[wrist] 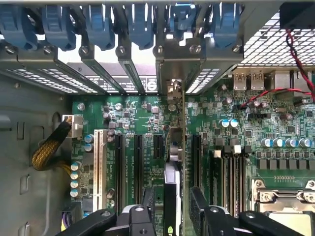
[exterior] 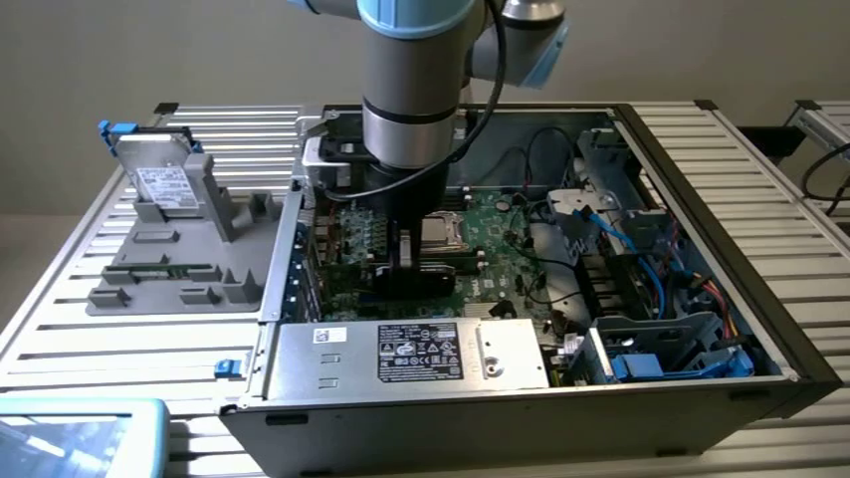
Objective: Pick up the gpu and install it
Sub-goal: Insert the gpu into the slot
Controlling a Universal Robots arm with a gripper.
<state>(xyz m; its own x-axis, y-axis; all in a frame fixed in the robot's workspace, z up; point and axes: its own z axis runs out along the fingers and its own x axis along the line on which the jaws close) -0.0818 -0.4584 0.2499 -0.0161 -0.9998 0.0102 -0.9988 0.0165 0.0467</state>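
Now the hand (wrist: 170, 206) hangs inside the computer case (exterior: 743, 329), fingers parted either side of the upright gpu (wrist: 173, 147), whose long edge runs along the motherboard slot (wrist: 172, 164).

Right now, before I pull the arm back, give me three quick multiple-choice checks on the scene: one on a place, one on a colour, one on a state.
1. Where is the hard drive?
A. on the motherboard
B. in the grey rack at the exterior view's left, outside the computer case
C. in the gripper

2. What colour are the clips above the rear slot covers?
A. red
B. yellow
C. blue

3. How does the gripper stand at the graphics card?
A. open, straddling the upright card
B. shut on the card, lifted clear of the case
C. shut and empty over the rack

Answers: B, the drive stands in the rack beside the case; C, the whole row of clips is blue; A, gaps show on both sides of the card, which stands in its slot.
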